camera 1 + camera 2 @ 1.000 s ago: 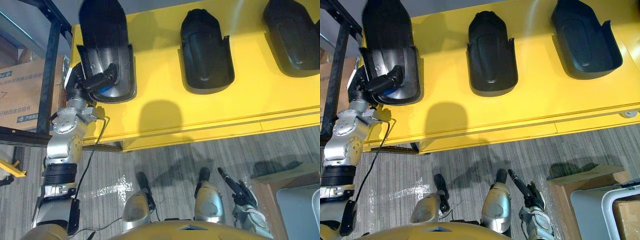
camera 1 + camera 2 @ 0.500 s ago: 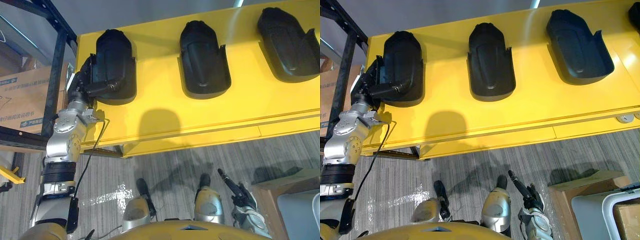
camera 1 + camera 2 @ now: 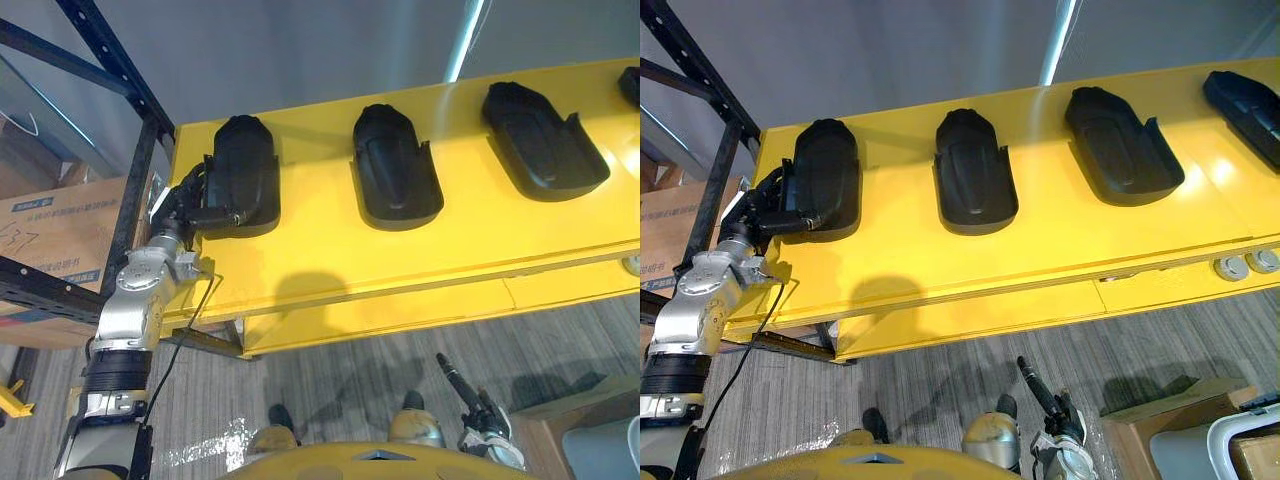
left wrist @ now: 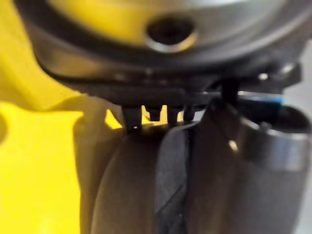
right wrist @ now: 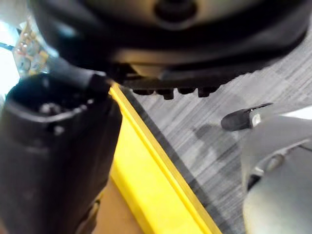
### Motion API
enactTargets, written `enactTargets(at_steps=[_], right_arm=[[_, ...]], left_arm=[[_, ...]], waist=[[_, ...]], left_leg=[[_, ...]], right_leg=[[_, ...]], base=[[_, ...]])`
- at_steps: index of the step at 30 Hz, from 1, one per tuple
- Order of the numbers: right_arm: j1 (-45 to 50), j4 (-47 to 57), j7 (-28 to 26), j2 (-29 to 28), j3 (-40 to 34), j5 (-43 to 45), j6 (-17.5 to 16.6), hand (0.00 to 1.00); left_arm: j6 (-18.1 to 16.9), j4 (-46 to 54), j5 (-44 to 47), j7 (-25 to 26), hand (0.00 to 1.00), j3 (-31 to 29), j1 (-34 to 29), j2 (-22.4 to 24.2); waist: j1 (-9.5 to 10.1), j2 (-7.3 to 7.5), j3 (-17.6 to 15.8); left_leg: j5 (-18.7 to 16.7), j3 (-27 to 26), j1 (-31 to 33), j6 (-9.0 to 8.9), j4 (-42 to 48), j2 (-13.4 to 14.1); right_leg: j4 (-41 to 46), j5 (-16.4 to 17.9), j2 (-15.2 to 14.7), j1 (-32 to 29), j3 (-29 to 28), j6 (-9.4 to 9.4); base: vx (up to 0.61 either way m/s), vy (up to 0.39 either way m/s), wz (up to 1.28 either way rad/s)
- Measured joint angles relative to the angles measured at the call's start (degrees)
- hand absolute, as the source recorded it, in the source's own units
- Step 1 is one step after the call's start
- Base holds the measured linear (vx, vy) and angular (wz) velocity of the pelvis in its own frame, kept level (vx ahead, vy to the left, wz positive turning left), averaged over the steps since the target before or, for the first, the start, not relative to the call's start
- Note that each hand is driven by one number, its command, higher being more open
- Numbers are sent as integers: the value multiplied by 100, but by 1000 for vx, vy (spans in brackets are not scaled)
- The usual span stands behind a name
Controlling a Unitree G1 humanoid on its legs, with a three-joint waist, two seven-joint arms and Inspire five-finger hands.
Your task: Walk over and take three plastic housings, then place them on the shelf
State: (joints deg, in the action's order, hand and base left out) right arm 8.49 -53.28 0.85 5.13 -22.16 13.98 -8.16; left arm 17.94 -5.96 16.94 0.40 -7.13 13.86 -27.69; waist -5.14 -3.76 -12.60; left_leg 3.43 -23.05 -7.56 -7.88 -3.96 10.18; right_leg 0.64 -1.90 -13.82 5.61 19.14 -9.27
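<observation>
Four black plastic housings lie in a row on the yellow worktop (image 3: 400, 260), each one apart from the next. The leftmost housing (image 3: 243, 170) is close to the worktop's left end, with its rounded end turned away from the robot. The left hand (image 3: 192, 203) is at the near left corner of this housing and has opened, letting go of it: the fingers are spread at its side wall and the thumb lies across its near rim. The housing seems to rest flat on the worktop, but the contact under it is hard to see. The middle housing (image 3: 393, 175) and the third housing (image 3: 540, 145) lie further to the right with their hollow sides up, and the fourth housing (image 3: 1250, 105) is at the far right edge. Just beside the worktop's left end stands a dark metal rack (image 3: 140, 200), and behind its post there is a cardboard box (image 3: 50, 235). The right hand (image 3: 485, 425) hangs low at the robot's right side, above the grey floor (image 3: 330, 370) and well apart from the housings; it holds nothing, and its fingers are spread
</observation>
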Motion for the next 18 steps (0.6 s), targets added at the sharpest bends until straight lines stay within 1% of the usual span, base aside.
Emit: enactTargets(at_steps=[4,5,7,8,9,12,13,14,16,17,18], right_arm=[[115,-134,57,-44,-211,-2,-7,100],[182,-250,104,-50,-217,-1,-10,100],[211,-298,120,-63,-225,0,-11,100],[217,-356,136,-90,-278,0,-11,100],[224,-378,152,-98,-298,0,-17,100],[263,-458,405,-109,-307,-1,-165,100],[289,-399,624,-141,-293,1,-362,100],[334,-289,764,-171,-254,19,-451,100],[630,558,1388,-361,-124,59,-785,100],[684,755,1564,-383,-81,60,-863,100],[749,1162,1862,-434,-58,59,-1014,100]], left_arm=[[-16,462,-227,58,100,-1,-345,158],[-15,668,-466,89,100,0,-507,285],[-15,731,-654,103,100,0,-557,353],[-15,761,-884,160,100,0,-559,413],[-16,770,-931,217,100,1,-560,431],[-130,804,-1260,646,100,-1,-631,456],[-325,936,-1317,957,100,-14,-778,461],[-405,1035,-1328,1105,100,-14,-832,475],[-871,1684,-1353,1751,100,-25,-1136,641],[-1029,1833,-1427,1907,100,-40,-1201,713],[-1321,2138,-1583,2172,100,-65,-1270,879]], waist=[[52,10,55],[90,14,150],[116,15,191],[157,11,247],[173,10,279],[200,-7,475],[188,-13,528],[190,-19,544],[186,-8,624],[183,0,650],[187,13,667]], left_leg=[[24,-14,-77,-22,-80,-10],[24,-15,-68,-23,-83,-10],[25,-15,-69,-24,-85,-10],[32,-15,-68,-35,-90,-8],[34,-15,-66,-39,-96,-8],[34,-17,-66,-40,-113,-6],[32,-30,-67,-43,-114,-4],[32,-30,-68,-43,-114,-1],[35,-41,-67,-47,-114,11],[34,-51,-68,-47,-114,13],[35,-93,-76,-49,-113,22]], right_leg=[[-3,-2,0,62,3,-4],[-5,-2,0,63,5,-4],[-5,-2,1,69,7,-5],[-5,-3,3,69,7,-5],[-4,-3,3,69,8,-5],[-4,-2,3,80,13,-4],[-5,-2,3,79,7,-4],[-4,-4,5,79,13,-4],[-3,-12,15,73,8,3],[-3,-13,16,67,1,5],[-3,-28,25,46,-41,22]], base=[[-3,5,1],[0,0,0],[0,0,0],[0,0,0],[0,0,0],[0,0,0],[0,0,0],[0,0,0],[0,0,0],[1,6,-7],[-6,8,-12]])
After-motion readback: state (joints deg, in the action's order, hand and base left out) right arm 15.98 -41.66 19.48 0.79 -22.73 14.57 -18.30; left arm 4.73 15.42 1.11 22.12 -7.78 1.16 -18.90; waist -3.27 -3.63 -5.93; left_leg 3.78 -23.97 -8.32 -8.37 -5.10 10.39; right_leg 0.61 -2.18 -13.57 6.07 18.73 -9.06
